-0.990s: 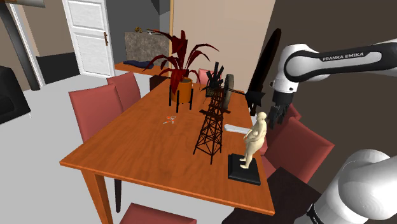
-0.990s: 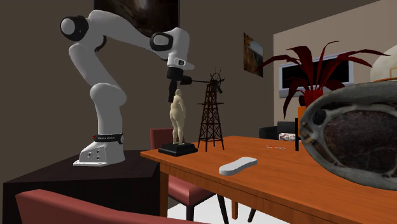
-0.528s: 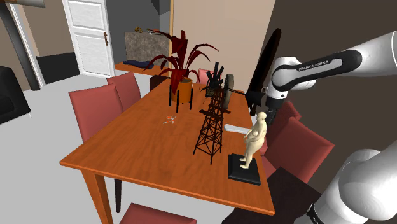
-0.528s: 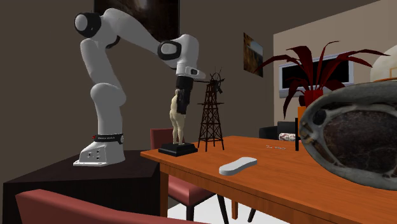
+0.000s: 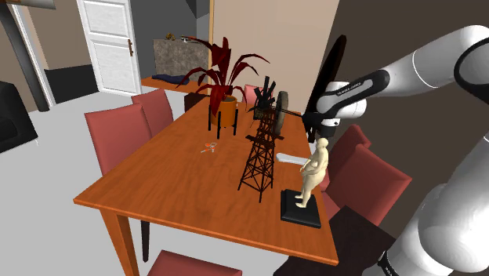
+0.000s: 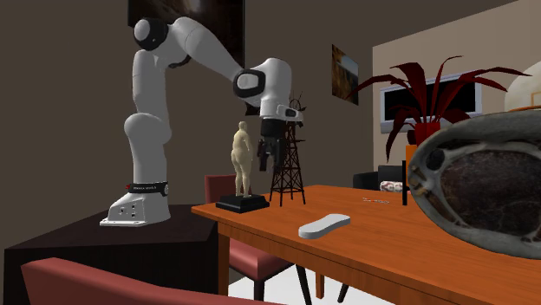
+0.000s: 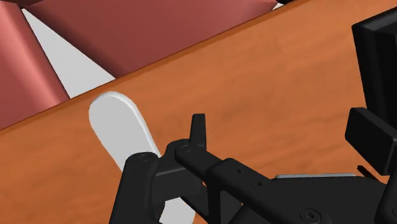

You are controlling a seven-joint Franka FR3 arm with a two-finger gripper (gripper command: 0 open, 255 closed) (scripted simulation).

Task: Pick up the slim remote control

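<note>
The gripper [image 6: 267, 156] hangs in the air with its two fingers [image 7: 137, 184] spread apart and nothing between them. It points down at the table [image 7: 286, 70], well clear of the orange-brown top.

The remote [image 7: 118, 124], a slim, pale piece with rounded ends, lies flat on the table below the gripper. It sits off to the side of one finger, not in the gap. Its rounded end shows beyond that finger, and the finger's black linkage hides the rest. In the second exterior view the remote lies lower than the gripper and nearer the camera, close to the table's edge.

Just beside the gripper at about its height stands a tan figurine [image 6: 243, 160] of a person on a flat black base. A dark lattice tower model [image 6: 289, 160] rises right behind the gripper. Both stand on the same table.

The white arm [image 6: 147, 113] arches up from its stand [image 6: 104, 234] and over to the gripper. Red chairs [image 5: 117, 133] line the table. Farther from the gripper along the table top is a potted plant [image 5: 223, 74] with dark red leaves. Beyond it is a white door [image 5: 110, 43] in the far wall. A large rough stone [image 6: 481, 186] sits close to the camera in the second exterior view.
</note>
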